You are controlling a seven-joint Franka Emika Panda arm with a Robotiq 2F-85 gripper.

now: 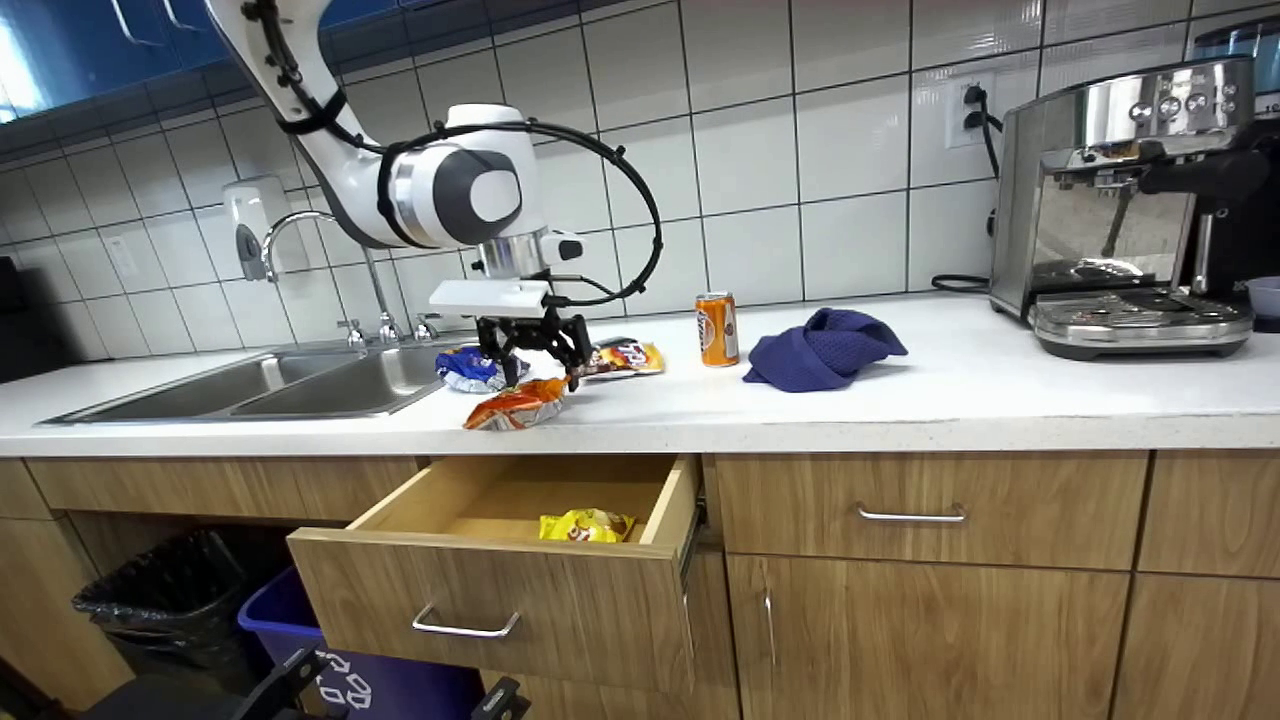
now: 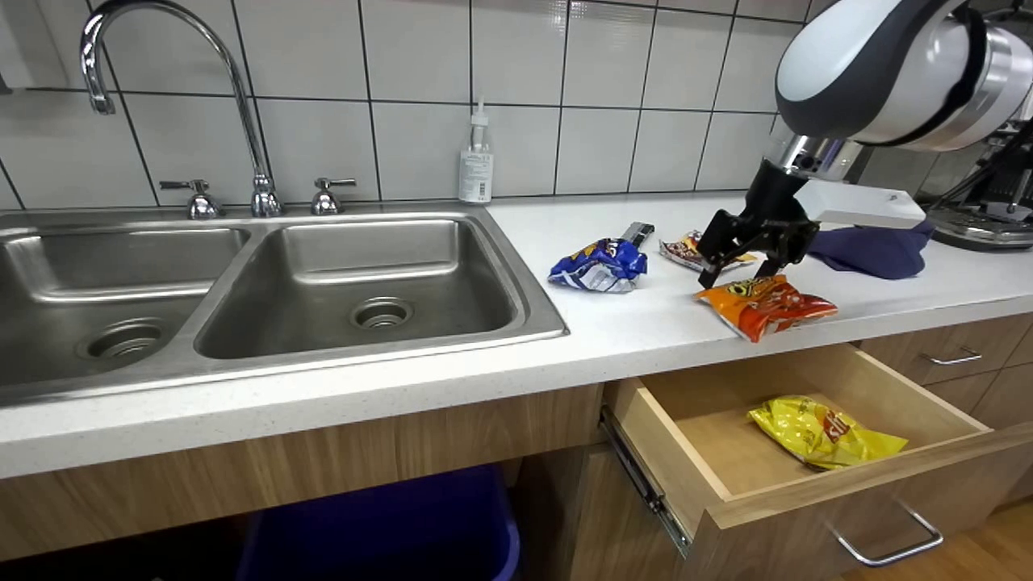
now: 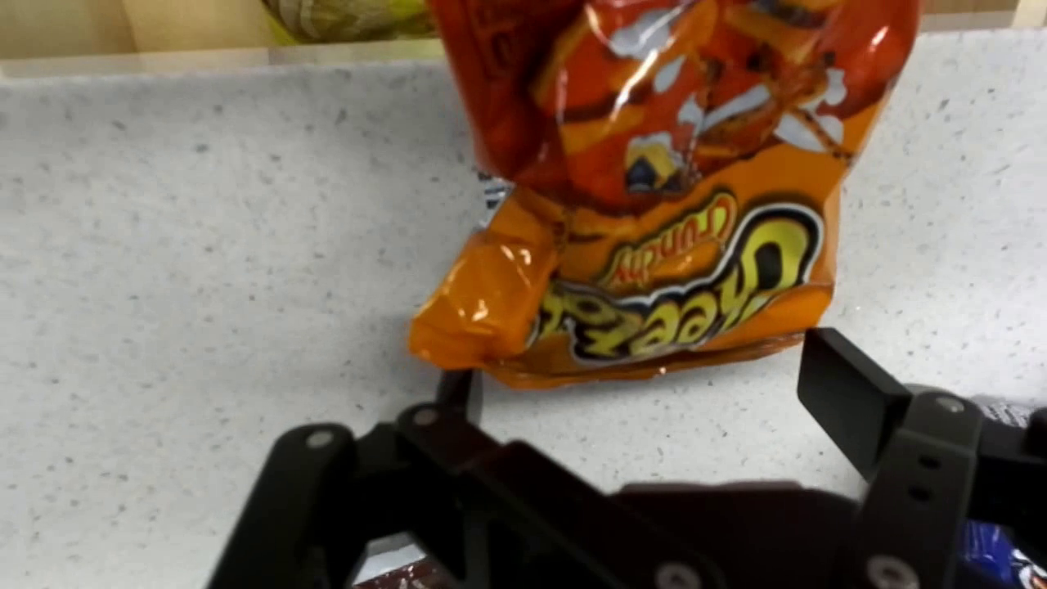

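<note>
My gripper stands open low over the counter at the end of an orange-red crunchy snack bag. The bag's crimped edge lies between the spread fingers. One fingertip is hidden by a folded orange corner of the bag. The opposite finger is at the other end of that edge; whether it touches cannot be told. In an exterior view the gripper is just behind the orange bag, near the counter's front edge. A blue bag and a brown-red candy bag lie close by.
Below the counter a drawer is pulled out, with a yellow packet inside. A steel sink is on one side. An orange can, a dark blue cloth and a coffee machine stand along the other.
</note>
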